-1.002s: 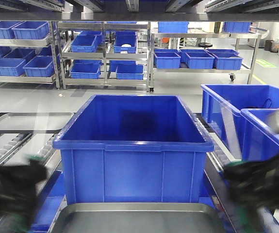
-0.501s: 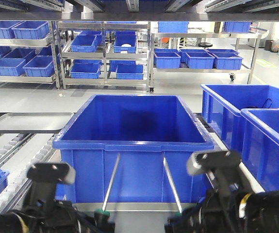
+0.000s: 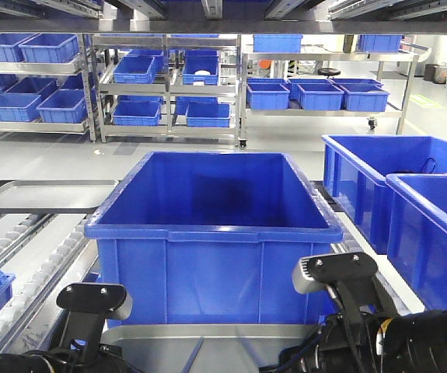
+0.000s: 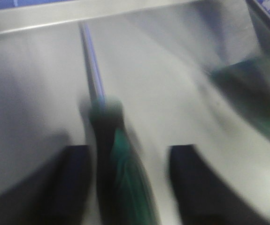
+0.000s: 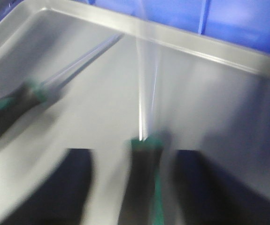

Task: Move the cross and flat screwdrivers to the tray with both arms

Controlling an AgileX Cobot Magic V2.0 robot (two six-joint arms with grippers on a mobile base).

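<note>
Since each screwdriver's (image 4: 118, 154) stiff, light handle sits between spread fingers (image 4: 73, 183), your left gripper (image 4: 125, 187) and right gripper (image 5: 132, 187) look wide; regrip handles, never slippery shafts.

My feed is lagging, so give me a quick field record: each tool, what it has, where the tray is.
left tool: screwdriver handle between its fingers, shaft pointing to the far rim; grip unclear from blur
right tool: second screwdriver handle between its fingers; contact blurred
tray: metal, right in front of the blue bin, under both tools
image quality: both wrist views motion-blurred
</note>
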